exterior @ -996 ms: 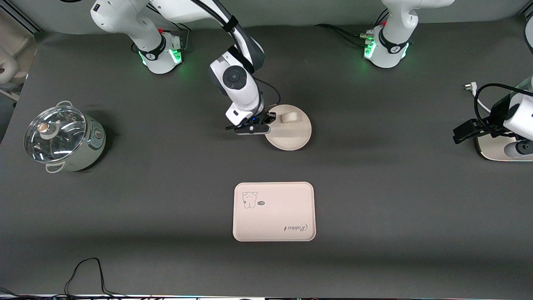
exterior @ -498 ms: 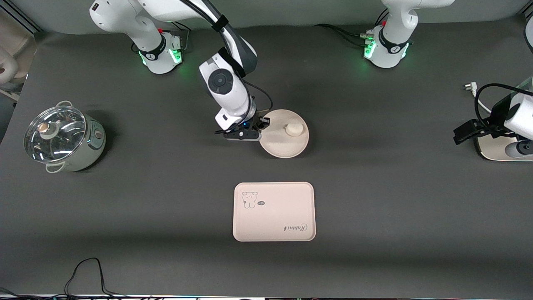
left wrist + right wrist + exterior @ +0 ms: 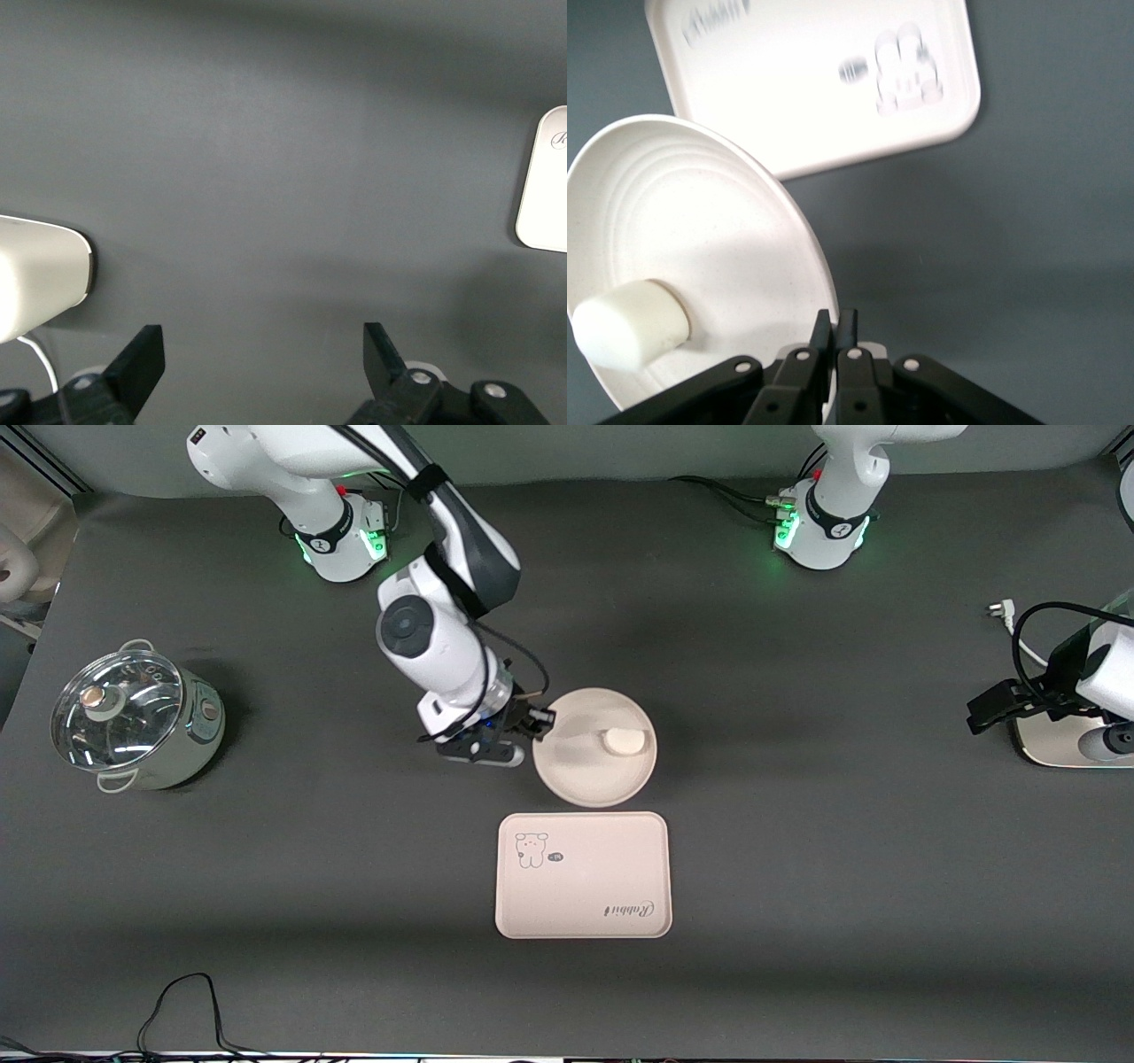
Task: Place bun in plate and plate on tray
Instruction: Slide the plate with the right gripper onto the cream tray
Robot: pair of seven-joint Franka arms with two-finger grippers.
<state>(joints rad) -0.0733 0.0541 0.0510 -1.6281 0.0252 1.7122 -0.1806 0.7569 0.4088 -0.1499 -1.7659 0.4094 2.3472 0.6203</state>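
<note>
Glass-lidded steel pot (image 3: pixel 133 717) well apart on dark grey table (image 3: pixel 797 850); right gripper (image 3: pixel 538 724) pinching round cream plate (image 3: pixel 585 775) carrying white bun (image 3: pixel 624 740) beside pink tray (image 3: pixel 582 875); left gripper (image 3: pixel 264 354) waiting, spread wide

The bun (image 3: pixel 624 740) lies in the plate (image 3: pixel 585 779). The plate is nearer the front camera than the tray (image 3: pixel 582 903), just beside it.

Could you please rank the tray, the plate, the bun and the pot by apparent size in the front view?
1. The tray, clearly largest.
2. The pot, then the plate; the plate, gripped at its rim by the right gripper, may be lifted toward the camera.
3. The bun, smallest.
</note>
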